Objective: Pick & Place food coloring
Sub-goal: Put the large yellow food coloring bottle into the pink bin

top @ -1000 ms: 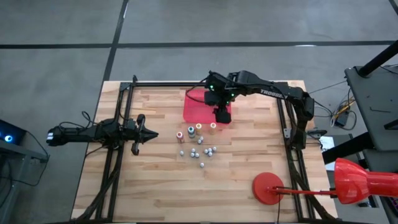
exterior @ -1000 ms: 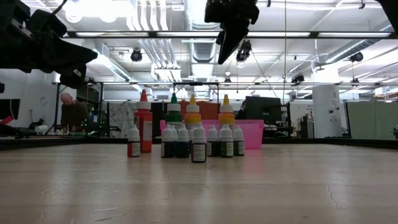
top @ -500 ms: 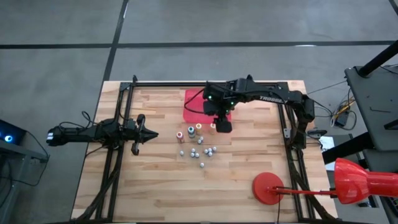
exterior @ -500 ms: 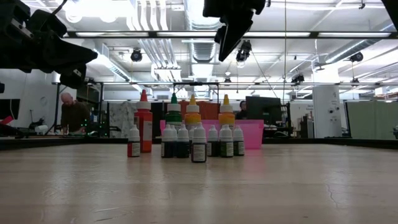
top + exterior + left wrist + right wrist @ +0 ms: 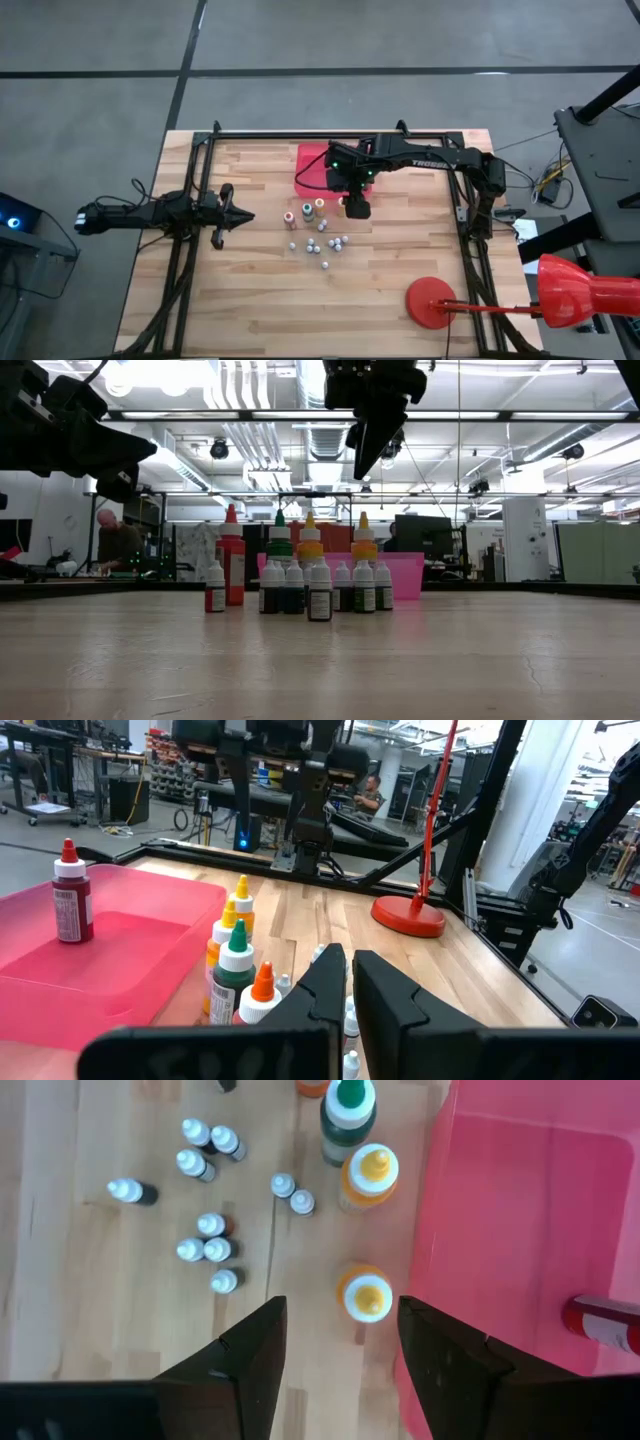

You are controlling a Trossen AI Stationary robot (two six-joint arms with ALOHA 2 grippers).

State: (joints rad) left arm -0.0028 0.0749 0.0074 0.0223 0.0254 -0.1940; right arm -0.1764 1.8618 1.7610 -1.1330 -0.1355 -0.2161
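- My right pincer [image 5: 335, 1335] has moved off the red tray [image 5: 312, 172] and now hangs partly open and empty over an orange-bodied bottle [image 5: 364, 1292] beside the tray, so I judge this is the next pick
- The food coloring bottles [image 5: 322, 238] stand upright mid-desk; one red bottle [image 5: 603, 1323] is already in the tray
- My left pincer [image 5: 238, 215] waits shut

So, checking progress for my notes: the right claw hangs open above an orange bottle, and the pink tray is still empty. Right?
Not quite. The pink tray already holds a red bottle, as the left wrist view shows. The rest stands: the right claw hangs open above an orange bottle.
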